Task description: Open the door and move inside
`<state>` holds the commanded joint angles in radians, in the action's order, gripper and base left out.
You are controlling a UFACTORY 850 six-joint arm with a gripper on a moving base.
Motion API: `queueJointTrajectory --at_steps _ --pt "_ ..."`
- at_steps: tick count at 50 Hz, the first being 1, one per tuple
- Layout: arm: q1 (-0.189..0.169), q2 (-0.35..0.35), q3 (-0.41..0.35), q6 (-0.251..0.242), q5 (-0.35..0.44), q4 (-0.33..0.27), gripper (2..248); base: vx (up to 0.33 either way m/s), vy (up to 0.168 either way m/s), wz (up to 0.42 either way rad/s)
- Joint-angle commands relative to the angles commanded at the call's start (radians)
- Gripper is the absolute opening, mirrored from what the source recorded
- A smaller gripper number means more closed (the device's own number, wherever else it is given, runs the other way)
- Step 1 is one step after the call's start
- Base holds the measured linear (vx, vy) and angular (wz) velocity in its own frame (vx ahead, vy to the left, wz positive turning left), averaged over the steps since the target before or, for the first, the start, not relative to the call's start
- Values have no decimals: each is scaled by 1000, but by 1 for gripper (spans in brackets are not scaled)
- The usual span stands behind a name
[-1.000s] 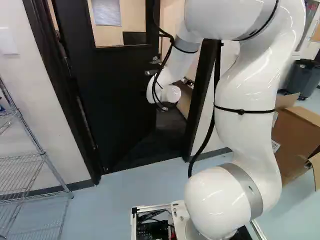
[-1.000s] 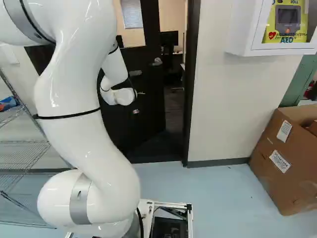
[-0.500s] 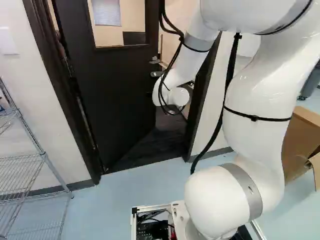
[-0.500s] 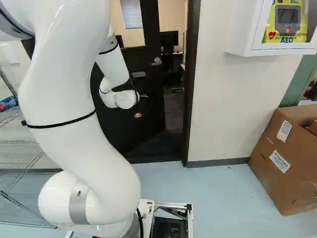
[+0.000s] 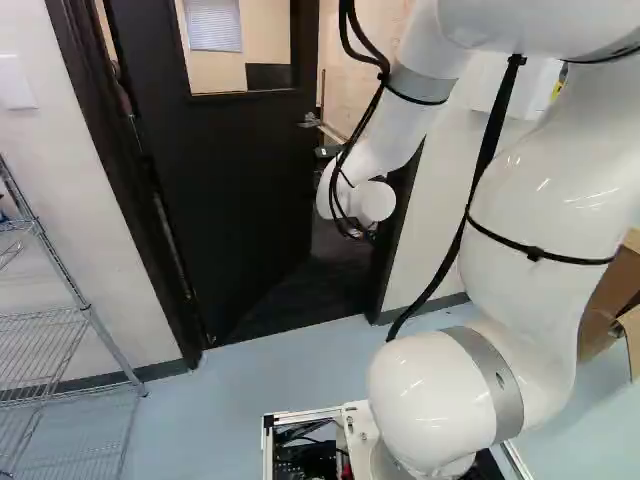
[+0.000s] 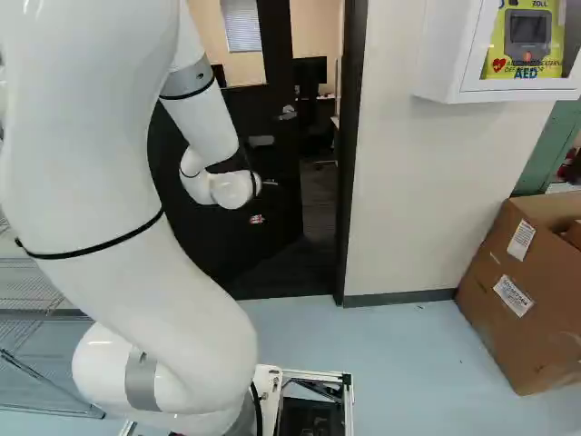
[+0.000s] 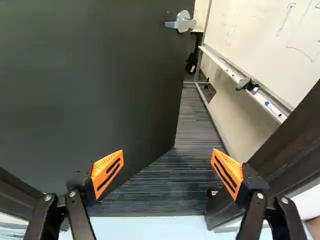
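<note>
Door: the black door [image 5: 230, 170] stands ajar, swung into the room beyond; both base views show its window [image 5: 225, 45], which the wrist view lacks.
Door lever: silver lever handle [image 7: 181, 22] near the door's free edge, ahead of the fingers and apart from them.
Gripper: the gripper [image 6: 269, 183] is at the doorway; its two orange-padded fingers are spread wide with nothing between them, one in front of the door, the other by the door frame [image 7: 285, 150].
Whiteboard: the wrist view shows the whiteboard [image 7: 265, 40] beyond the opening, a blue-capped marker [image 7: 272, 108] on its ledge.
Monitor: the right base view alone shows a dark monitor [image 6: 310, 70] through the gap.
</note>
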<state>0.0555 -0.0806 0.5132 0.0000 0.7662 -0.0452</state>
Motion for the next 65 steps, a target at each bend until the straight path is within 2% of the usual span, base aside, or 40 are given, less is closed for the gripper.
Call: queueJointTrajectory --at_steps 32,65 --pt "-89 123 -126 0 0 0 247 0 0 0" --pt "-202 178 -180 0 0 0 247 0 0 0"
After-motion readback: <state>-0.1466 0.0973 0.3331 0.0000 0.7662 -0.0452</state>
